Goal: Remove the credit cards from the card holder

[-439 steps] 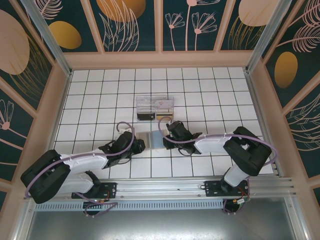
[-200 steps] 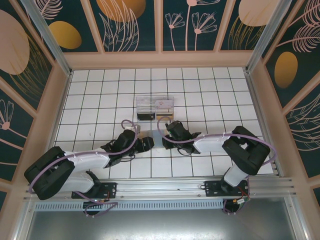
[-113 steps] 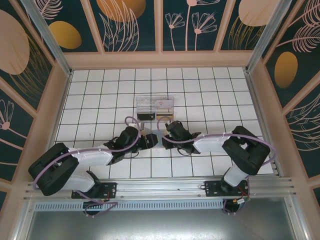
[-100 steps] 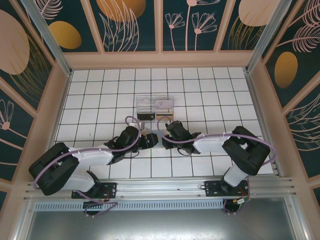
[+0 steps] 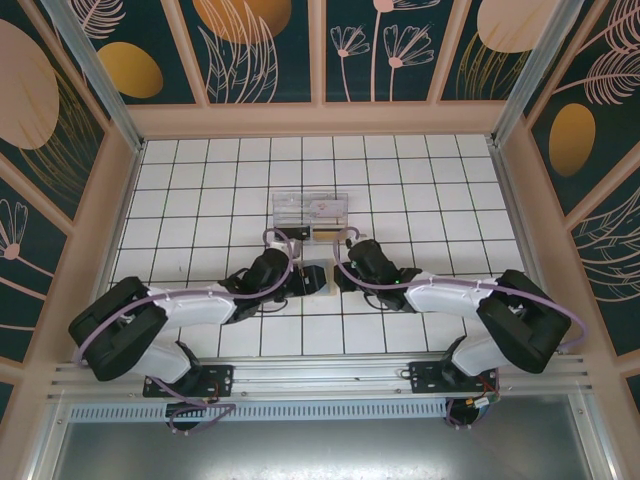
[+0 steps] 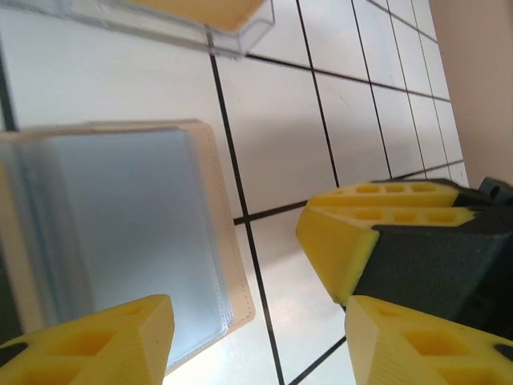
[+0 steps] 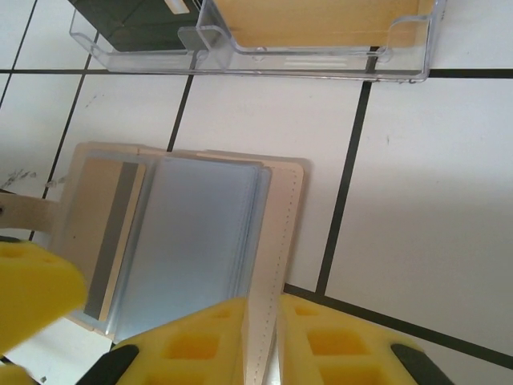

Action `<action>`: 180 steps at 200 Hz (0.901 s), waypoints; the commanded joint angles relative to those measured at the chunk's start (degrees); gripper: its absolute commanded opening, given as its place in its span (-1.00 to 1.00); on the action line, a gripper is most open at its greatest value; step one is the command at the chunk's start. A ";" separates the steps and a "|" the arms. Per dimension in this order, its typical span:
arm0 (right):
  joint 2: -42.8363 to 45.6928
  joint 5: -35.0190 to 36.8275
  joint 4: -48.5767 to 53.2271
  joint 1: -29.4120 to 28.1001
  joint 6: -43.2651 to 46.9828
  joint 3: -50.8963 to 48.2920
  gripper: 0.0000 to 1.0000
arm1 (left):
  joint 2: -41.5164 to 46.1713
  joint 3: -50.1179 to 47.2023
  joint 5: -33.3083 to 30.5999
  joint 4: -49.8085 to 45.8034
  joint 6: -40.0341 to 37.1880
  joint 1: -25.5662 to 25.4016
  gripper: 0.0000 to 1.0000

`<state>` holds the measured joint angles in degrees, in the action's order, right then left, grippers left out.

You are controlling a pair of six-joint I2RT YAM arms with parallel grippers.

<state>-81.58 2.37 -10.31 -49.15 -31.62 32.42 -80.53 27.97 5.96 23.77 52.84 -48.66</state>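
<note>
Right wrist: card holder (image 7: 192, 233), apparently unfolded.

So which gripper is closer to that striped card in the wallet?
Left. The left gripper has a finger close beside the card, at that end of the wallet. The right gripper is at the wallet's other half, near the stitched edge.

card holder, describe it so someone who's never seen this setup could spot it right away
On the white tiled table, find the clear plastic box near the middle. Just nearside of it, between the left gripper and right gripper, lies the card holder: flat, open, tan-edged with blue-grey, see-through plastic sleeves.
</note>
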 commanded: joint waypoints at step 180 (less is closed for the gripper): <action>-11.36 -2.79 1.14 -2.21 0.52 6.95 -0.58 | 1.11 -7.03 -4.66 -6.05 -2.38 6.32 0.04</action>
<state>-91.70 0.32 -9.67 -51.09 -30.81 38.22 -77.65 21.74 -1.06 15.64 51.05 -42.70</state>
